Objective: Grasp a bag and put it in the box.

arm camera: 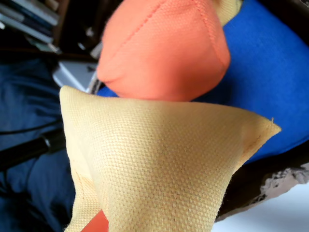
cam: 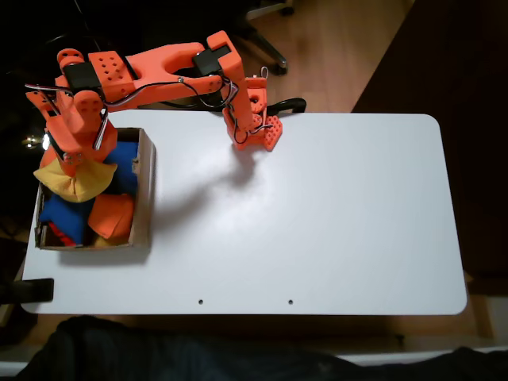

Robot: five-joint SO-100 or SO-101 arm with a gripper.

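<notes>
Bag held over the box at the white table's left end

In the fixed view we see a white table (cam: 317,214) on a wooden floor; the gripper (cam: 71,159) pinches the bag (cam: 75,181) above the box (cam: 144,190), over blue beanbags (cam: 62,218) and orange beanbags (cam: 111,214). In the wrist view, we see the bag (arm camera: 159,159) hang before an orange beanbag (arm camera: 164,48).

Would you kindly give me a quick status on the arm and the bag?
Gripper shut on the yellow bag, held above the box. Orange beanbag and blue beanbag already inside. Not released yet.
</notes>
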